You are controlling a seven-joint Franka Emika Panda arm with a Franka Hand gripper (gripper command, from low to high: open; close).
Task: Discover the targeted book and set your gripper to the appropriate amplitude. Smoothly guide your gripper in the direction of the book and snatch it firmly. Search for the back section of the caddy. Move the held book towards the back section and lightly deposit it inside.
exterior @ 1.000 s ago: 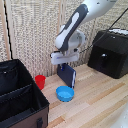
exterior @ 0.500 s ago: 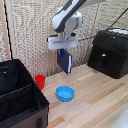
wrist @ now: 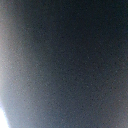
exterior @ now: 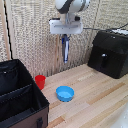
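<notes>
Home-like room: wooden tabletop (exterior: 100,100) (wicker-screen backdrop (exterior: 30,35)), black appliance (exterior: 110,52).

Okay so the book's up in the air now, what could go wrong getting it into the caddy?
1. The book hangs edge-down from the gripper, pinched only near its top, so it might swing or slip on the way.
2. The red cup and blue bowl stand between it and the caddy; a low pass could knock them.
3. The book could catch on the caddy's wall or divider.
</notes>
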